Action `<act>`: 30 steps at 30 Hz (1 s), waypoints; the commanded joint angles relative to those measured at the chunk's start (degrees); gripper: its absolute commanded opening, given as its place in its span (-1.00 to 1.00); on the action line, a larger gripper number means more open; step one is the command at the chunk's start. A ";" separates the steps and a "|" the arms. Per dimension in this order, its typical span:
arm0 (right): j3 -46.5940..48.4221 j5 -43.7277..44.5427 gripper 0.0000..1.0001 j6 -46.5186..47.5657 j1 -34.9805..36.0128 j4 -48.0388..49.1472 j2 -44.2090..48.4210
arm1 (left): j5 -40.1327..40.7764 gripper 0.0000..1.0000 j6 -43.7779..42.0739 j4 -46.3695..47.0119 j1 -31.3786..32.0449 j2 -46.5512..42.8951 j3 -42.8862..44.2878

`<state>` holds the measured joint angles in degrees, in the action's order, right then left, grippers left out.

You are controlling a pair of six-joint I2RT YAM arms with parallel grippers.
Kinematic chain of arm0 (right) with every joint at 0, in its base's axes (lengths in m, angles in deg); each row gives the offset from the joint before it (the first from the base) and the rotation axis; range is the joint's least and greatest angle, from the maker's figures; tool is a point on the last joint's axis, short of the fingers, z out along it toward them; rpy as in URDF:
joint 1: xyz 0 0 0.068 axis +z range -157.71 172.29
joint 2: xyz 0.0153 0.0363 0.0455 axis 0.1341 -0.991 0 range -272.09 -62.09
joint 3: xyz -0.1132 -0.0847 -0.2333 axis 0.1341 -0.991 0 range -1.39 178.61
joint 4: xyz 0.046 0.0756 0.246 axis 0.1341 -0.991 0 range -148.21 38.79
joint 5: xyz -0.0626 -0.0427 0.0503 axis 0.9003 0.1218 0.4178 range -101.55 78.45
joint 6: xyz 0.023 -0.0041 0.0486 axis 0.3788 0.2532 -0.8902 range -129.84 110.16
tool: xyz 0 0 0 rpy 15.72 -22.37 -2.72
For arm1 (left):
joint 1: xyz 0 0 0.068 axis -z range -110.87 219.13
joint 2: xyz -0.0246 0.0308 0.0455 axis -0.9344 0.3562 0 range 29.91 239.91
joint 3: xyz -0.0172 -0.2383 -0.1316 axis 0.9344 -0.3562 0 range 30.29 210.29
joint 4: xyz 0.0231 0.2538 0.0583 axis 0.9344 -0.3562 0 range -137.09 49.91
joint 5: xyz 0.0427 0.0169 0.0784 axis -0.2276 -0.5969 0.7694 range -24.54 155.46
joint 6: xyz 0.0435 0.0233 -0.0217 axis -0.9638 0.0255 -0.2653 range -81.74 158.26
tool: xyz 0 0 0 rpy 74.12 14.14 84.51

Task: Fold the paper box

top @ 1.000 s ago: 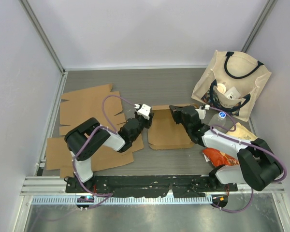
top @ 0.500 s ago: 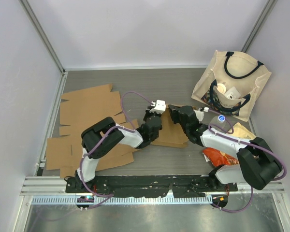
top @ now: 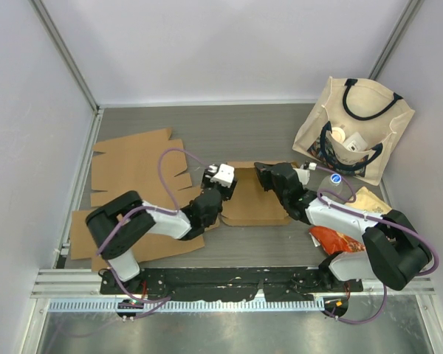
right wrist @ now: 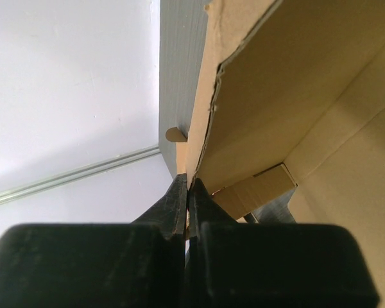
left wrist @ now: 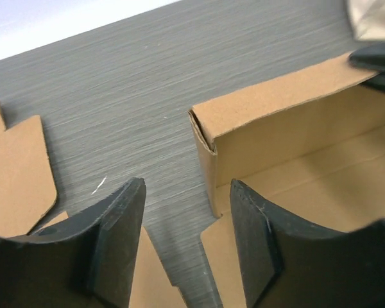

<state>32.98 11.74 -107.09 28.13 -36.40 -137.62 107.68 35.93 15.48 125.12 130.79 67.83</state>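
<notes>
The paper box [top: 257, 200] is a brown cardboard blank lying mid-table with its far wall raised. In the left wrist view the box's [left wrist: 295, 128] raised corner stands just ahead of my right fingertip. My left gripper [top: 223, 195] hovers at the box's left edge, open [left wrist: 186, 186], with only table and a flat flap between its fingers. My right gripper [top: 264, 177] is at the back right of the box, shut [right wrist: 188, 183] on the upright wall of the box [right wrist: 269, 96], whose edge is pinched between the pads.
Flat cardboard blanks [top: 133, 166] lie stacked on the left, one [left wrist: 19, 173] close by my left finger. A beige tote bag [top: 354, 129] sits at the back right, with an orange snack packet [top: 336, 240] near the right arm. Walls enclose the table.
My left gripper swung right over the box and closed, then came back left to the box's edge and opened. The right gripper has kept its hold on the wall.
</notes>
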 commanded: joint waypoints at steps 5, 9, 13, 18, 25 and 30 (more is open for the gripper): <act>0.34 0.53 -0.92 2.15 0.02 -2.68 0.38 | -14.17 0.25 9.70 0.24 -3.78 -13.33 -7.65; 0.61 0.70 -0.78 4.70 0.02 -2.68 0.91 | -25.66 0.36 16.81 -4.21 -7.99 -19.65 -8.89; -0.09 -0.08 -0.66 8.04 -0.24 -0.58 0.91 | -34.63 0.86 32.18 -20.82 -17.19 -24.41 -2.75; -0.36 -0.09 -0.47 14.36 -0.24 1.98 0.99 | -49.51 0.86 40.29 -23.05 -23.55 -25.65 0.25; 0.52 0.53 -0.13 18.59 -0.41 1.54 1.17 | -54.08 0.63 40.81 -28.77 -23.64 -16.95 7.20; -0.09 -0.44 -0.17 19.56 -0.50 3.74 0.21 | -53.64 0.43 40.74 -28.49 -23.64 -11.68 8.86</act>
<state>32.78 10.69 -90.54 27.80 -34.96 -137.55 56.27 75.71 -11.53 101.43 116.21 74.04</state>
